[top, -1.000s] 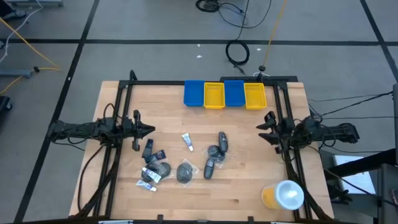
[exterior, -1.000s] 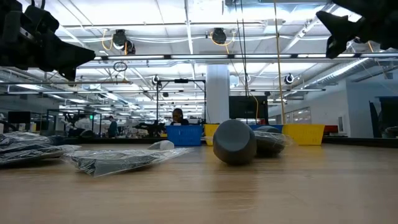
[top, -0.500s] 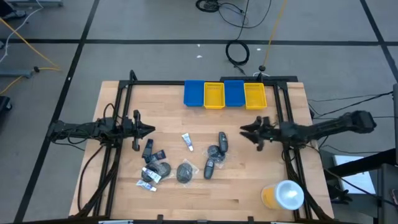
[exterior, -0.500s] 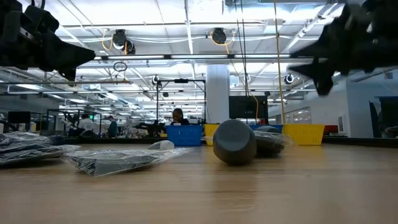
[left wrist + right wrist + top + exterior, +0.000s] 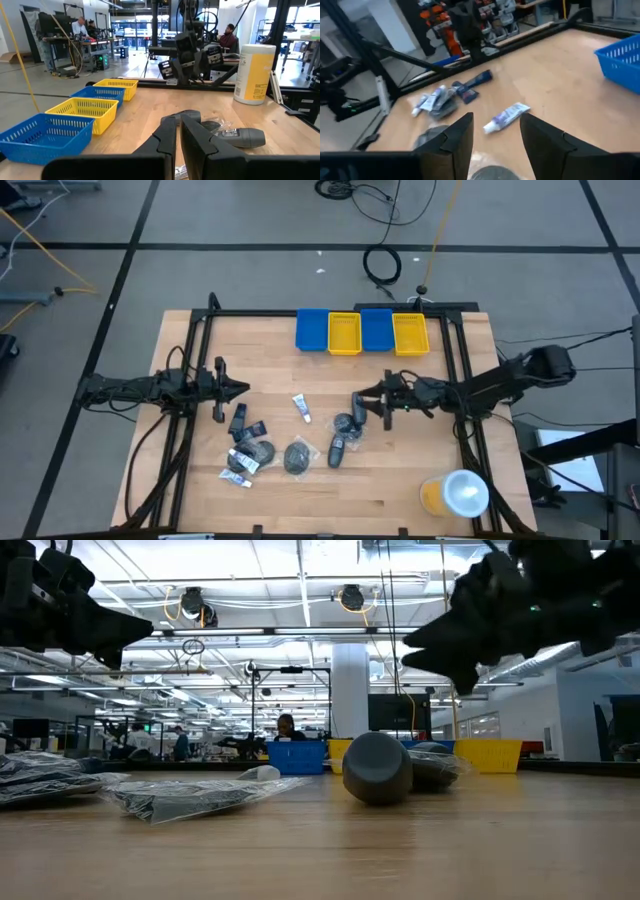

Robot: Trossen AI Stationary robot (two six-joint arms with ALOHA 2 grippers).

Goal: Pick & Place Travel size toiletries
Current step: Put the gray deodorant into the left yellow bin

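1. High view: the right gripper [image 5: 372,400], jaws apart and empty, reaches over the wooden tabletop [image 5: 400,480] beside the dark grey travel bottle [image 5: 358,407], probably lining up a grasp.
2. Left wrist view: the left gripper [image 5: 178,131] is closed and empty, waiting well away from that bottle.
3. Right wrist view: the small white tube [image 5: 506,117] lies beyond that bottle.

Floor: grey [image 5: 250,220], crossed by dark lines, black cable coil [image 5: 381,264] lying on it.
Ceiling: white beams with long strip lights [image 5: 300,580].
Pillar: white, mid-room [image 5: 350,690].
Back of room: workbenches [image 5: 90,45] with gear; people [image 5: 286,726] seated there.
Table: pale wood [image 5: 400,480], black frame.
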